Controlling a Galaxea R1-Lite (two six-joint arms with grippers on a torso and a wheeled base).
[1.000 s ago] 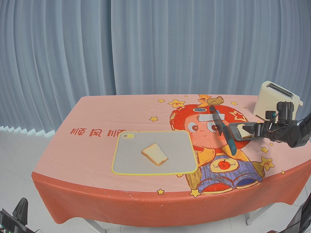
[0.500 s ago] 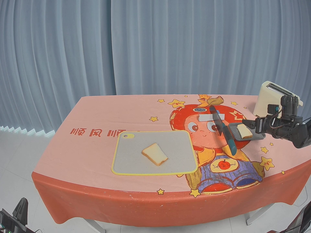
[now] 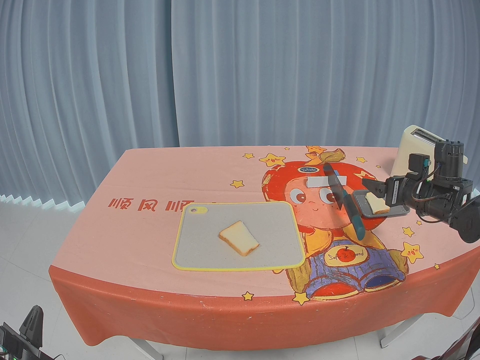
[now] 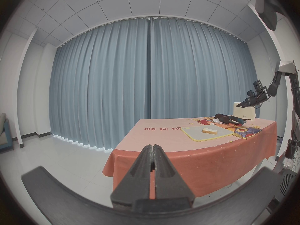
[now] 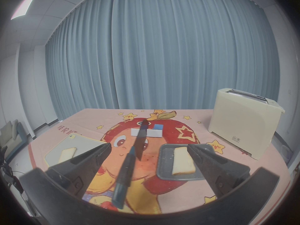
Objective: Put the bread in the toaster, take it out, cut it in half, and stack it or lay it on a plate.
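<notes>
Right gripper (image 5: pixel 148 146): matte black; two long wedge-shaped fingers (image 5: pixel 87 163) tapering to points, with a small round hole near each base.
Right arm (image 3: pixel 450 203): black, with rounded housings; a ribbed cylinder (image 3: pixel 447 158) on the wrist; thin black cables (image 3: pixel 417 183); a small teal plug (image 3: pixel 426 162).
Left gripper (image 4: pixel 152 150): black, triangular fingers with recessed panels.

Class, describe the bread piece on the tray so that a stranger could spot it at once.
Find the cream toaster at the right end of the pink table. Beside it lies a grey tray holding the bread. The other piece lies on the yellow-rimmed cutting board instead.
</notes>
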